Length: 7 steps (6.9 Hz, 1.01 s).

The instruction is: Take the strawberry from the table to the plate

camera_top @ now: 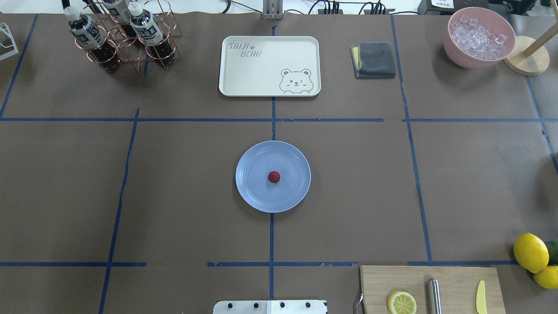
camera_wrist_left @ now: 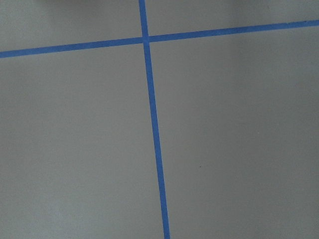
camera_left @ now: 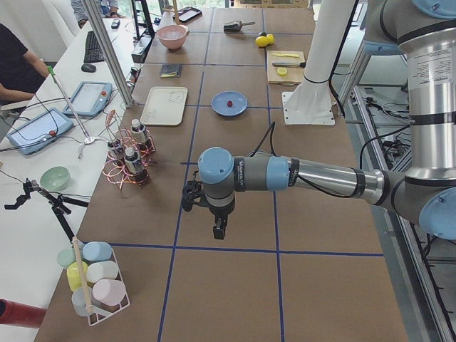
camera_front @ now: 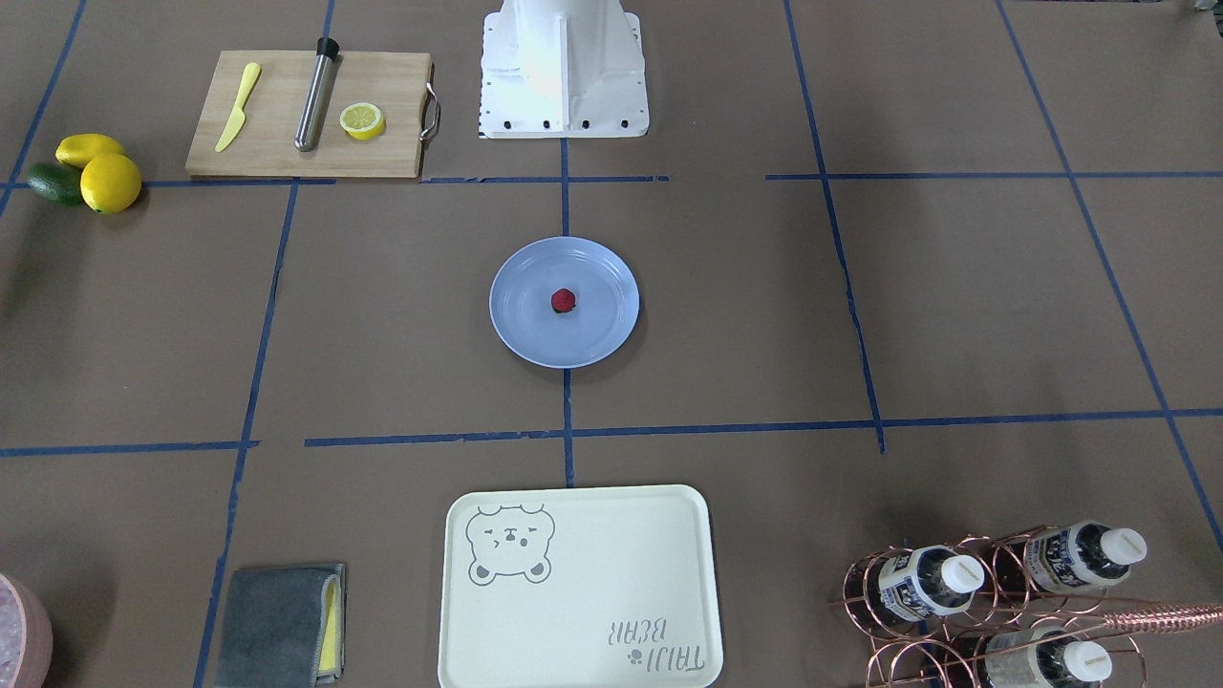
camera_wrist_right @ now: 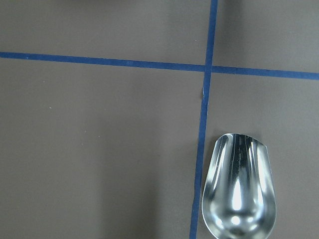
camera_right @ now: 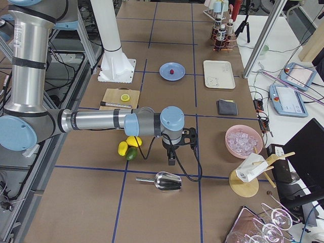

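Note:
The small dark-red strawberry (camera_front: 564, 301) (camera_top: 273, 176) lies in the middle of the round light-blue plate (camera_front: 521, 334) (camera_top: 253, 196), which rests at the centre of the brown table (camera_front: 860, 315). No gripper is near it. My left gripper (camera_left: 219, 229) hangs over bare table far out at the robot's left end, seen only in the exterior left view. My right gripper (camera_right: 171, 159) hangs over the far right end, well above a metal scoop (camera_wrist_right: 239, 189). I cannot tell whether either gripper is open or shut. Neither wrist view shows its fingers.
A cutting board (camera_top: 457, 279) with a lemon half (camera_top: 402, 302), a steel rod and a yellow knife sits near the robot's base. Lemons (camera_top: 530, 252) lie beside it. A bear-print tray (camera_top: 269, 65), grey cloth (camera_top: 374, 60), bottle rack (camera_top: 122, 35) and ice bowl (camera_top: 478, 37) line the far edge.

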Each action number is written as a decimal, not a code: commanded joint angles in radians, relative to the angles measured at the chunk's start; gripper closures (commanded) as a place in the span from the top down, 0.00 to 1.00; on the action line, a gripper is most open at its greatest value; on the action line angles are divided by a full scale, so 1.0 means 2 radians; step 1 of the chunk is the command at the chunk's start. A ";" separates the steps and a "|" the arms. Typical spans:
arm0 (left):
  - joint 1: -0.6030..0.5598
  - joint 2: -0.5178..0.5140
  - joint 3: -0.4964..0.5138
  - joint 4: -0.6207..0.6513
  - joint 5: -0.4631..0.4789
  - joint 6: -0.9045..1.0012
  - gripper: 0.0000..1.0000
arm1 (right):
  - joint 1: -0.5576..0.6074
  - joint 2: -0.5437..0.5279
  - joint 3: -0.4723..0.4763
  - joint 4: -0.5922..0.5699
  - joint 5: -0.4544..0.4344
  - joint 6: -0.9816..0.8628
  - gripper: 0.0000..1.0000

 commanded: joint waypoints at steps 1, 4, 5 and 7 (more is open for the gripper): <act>0.000 -0.023 0.005 0.030 0.001 0.001 1.00 | 0.000 0.000 0.000 0.000 0.000 0.000 1.00; -0.001 -0.017 0.040 0.015 0.018 0.070 1.00 | 0.000 0.000 0.000 0.000 0.001 0.000 1.00; -0.001 -0.019 0.044 0.015 0.017 0.078 1.00 | 0.000 0.000 0.001 0.000 0.001 0.000 1.00; -0.002 -0.013 0.043 0.012 0.017 0.081 1.00 | 0.000 -0.001 0.001 0.000 0.003 0.000 1.00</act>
